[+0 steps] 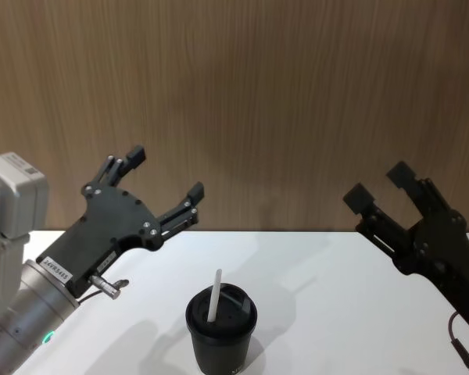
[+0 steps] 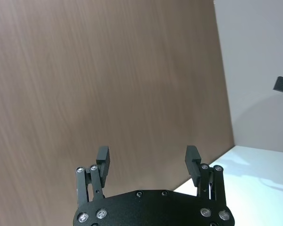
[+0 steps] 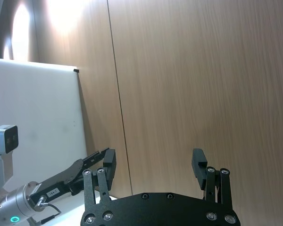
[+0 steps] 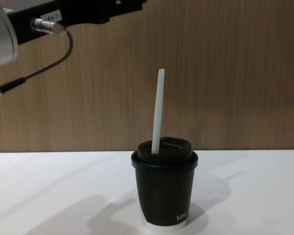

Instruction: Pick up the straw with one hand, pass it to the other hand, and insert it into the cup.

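The thin white plastic straw (image 4: 158,112) is standing through the lid of the black paper cup (image 4: 164,193), so the task is looking finished, with the silver-armed left gripper (image 1: 162,183) and the plain black right gripper (image 1: 379,187) both hanging spread and empty above the white table (image 1: 336,281).

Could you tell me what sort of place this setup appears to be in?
Probably an indoor robot test or demo bench: a plain white table against a wood-panelled wall, holding one black lidded cup with a straw in it, and both grippers raised, open and empty.

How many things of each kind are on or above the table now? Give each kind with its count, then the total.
Cup: 1
Straw, standing in the cup's lid: 1
Grippers, both open and raised: 2, left gripper and right gripper
Total: 4
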You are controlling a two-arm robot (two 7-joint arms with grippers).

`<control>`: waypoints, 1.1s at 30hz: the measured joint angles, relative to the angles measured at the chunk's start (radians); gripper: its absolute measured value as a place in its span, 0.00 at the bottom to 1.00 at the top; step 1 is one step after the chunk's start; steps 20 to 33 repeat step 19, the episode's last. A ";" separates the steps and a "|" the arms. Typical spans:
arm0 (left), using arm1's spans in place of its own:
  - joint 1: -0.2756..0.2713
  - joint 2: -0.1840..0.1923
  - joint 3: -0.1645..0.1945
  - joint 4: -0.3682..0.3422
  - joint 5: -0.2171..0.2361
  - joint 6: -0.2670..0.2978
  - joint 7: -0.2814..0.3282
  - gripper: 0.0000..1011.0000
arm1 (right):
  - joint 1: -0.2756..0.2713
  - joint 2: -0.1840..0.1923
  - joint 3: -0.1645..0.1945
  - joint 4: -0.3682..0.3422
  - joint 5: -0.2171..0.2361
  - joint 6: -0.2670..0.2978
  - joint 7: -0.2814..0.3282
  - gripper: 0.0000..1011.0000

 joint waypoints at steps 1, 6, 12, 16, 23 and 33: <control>0.002 0.000 -0.001 -0.002 0.003 0.000 0.003 0.99 | 0.000 0.000 0.000 0.000 0.000 0.000 0.000 0.99; 0.016 -0.002 -0.011 -0.013 0.021 0.001 0.028 0.99 | 0.000 0.000 0.000 0.000 0.000 0.000 0.000 0.99; 0.027 -0.002 -0.018 -0.021 0.034 0.002 0.046 0.99 | 0.000 0.000 0.000 0.000 0.000 0.000 0.000 0.99; 0.031 -0.003 -0.021 -0.024 0.039 0.002 0.053 0.99 | 0.000 0.000 0.000 0.000 0.000 0.000 0.000 0.99; 0.034 -0.003 -0.023 -0.025 0.043 0.002 0.058 0.99 | 0.000 0.000 0.000 0.000 0.000 0.000 0.000 0.99; 0.034 -0.003 -0.023 -0.025 0.043 0.002 0.058 0.99 | 0.000 0.000 0.000 0.000 0.000 0.000 0.000 0.99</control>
